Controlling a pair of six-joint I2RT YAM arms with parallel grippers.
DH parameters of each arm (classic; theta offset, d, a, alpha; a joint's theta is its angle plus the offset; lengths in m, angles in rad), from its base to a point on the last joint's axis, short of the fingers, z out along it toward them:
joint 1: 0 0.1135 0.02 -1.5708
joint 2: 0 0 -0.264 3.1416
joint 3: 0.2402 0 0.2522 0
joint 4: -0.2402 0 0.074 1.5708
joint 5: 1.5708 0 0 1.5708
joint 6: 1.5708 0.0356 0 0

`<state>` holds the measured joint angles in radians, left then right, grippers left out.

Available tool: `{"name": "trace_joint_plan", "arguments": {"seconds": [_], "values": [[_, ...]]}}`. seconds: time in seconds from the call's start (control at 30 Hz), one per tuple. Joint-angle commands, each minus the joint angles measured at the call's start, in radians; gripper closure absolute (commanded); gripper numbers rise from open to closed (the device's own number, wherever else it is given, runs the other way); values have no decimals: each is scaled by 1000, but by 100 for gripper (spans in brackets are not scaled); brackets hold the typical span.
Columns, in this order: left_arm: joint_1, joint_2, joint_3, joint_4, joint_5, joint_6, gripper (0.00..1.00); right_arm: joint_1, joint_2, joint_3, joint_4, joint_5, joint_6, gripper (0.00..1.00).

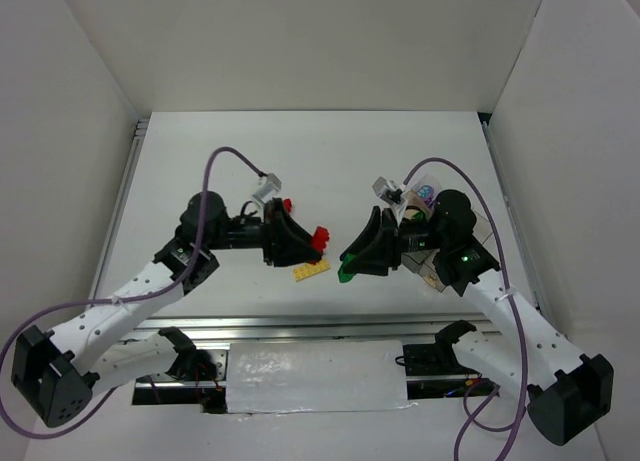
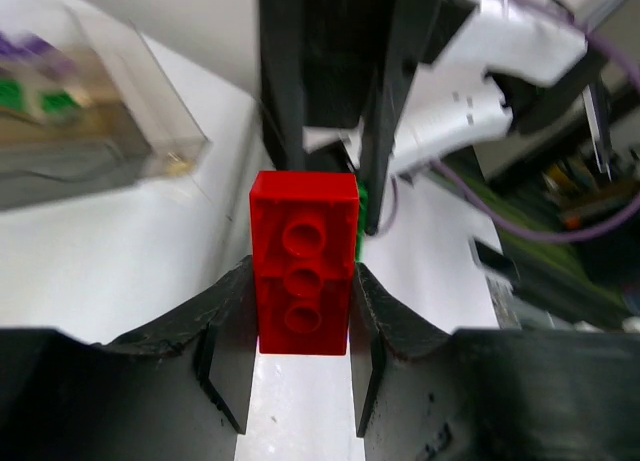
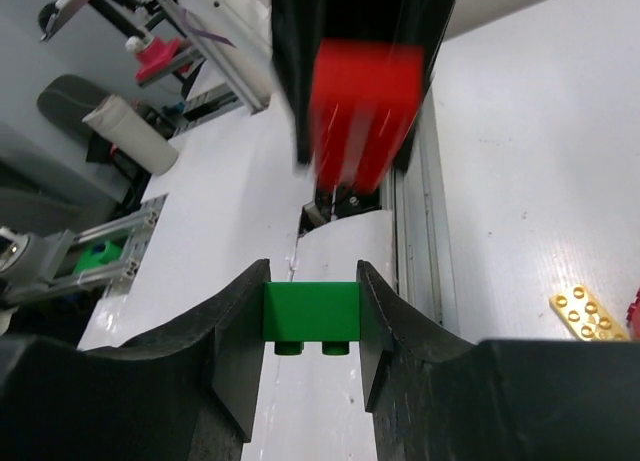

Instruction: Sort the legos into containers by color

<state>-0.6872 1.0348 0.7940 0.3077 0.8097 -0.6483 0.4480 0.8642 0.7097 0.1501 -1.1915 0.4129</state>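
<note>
My left gripper [image 1: 316,243] is shut on a red brick [image 1: 321,235], which sits between its fingers in the left wrist view [image 2: 303,271]. My right gripper [image 1: 350,265] is shut on a green brick [image 1: 347,274], studs facing down in the right wrist view [image 3: 311,313]. The two grippers face each other closely above the table's middle. A flat yellow plate [image 1: 311,270] lies on the table below them and also shows in the right wrist view [image 3: 590,314]. The clear organizer box [image 1: 432,273] stands at the right, mostly hidden by my right arm. In the left wrist view the box [image 2: 90,111] holds green and purple pieces.
Another red brick [image 1: 287,205] lies on the table behind my left gripper. White walls enclose the table on three sides. A metal rail [image 1: 300,326] runs along the near edge by the arm bases.
</note>
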Motion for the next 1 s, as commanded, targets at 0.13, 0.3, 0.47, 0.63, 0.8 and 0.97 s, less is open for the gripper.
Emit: {"name": "trace_joint_plan", "arguments": {"seconds": [0.13, 0.3, 0.47, 0.63, 0.8, 0.97], "values": [[141, -94, 27, 10, -16, -22, 100, -48, 6, 50, -87, 37, -74, 100], [143, -97, 152, -436, -429, 81, 100, -87, 44, 143, -396, 1121, 33, 100], [143, -116, 149, -519, -489, 105, 100, -251, 289, 246, -557, 1449, 214, 100], [141, -102, 142, -513, -429, 121, 100, -331, 467, 319, -552, 1543, 239, 100], [137, -90, 125, -510, -399, 134, 100, -382, 590, 369, -544, 1468, 231, 91], [133, -85, 111, -487, -383, 134, 100, -384, 610, 353, -518, 1449, 236, 39]]}}
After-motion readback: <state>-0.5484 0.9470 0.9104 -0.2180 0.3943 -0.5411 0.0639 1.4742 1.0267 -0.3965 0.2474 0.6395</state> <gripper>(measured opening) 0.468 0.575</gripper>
